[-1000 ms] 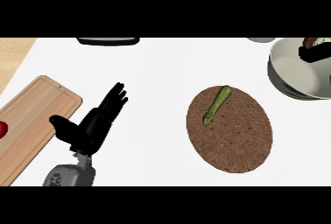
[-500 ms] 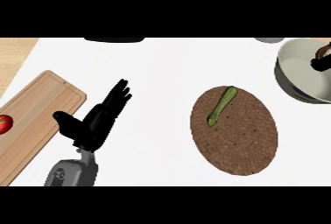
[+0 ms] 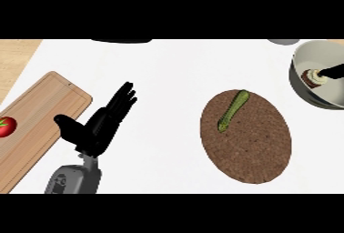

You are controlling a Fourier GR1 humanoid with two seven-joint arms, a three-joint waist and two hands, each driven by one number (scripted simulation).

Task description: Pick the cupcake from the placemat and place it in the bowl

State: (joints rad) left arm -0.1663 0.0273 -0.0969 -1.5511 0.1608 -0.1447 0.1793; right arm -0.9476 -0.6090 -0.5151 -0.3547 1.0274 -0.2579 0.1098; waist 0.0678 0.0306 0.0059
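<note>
The cupcake (image 3: 313, 77) is sitting inside the bowl (image 3: 304, 88) at upper right, right fingers (image 3: 334, 71) touching it; their spread cannot be told. The left hand (image 3: 101, 125) is resting lower left, fingers straight. Withdrawing carelessly risks tipping the cupcake.

A white counter (image 3: 168, 68) carries a wooden cutting board (image 3: 40, 123) at its left edge, a brown oval placemat (image 3: 252, 141) right of centre, and a grey bowl (image 3: 316, 98) at the far right, near the placemat's upper end but apart from it.
</note>
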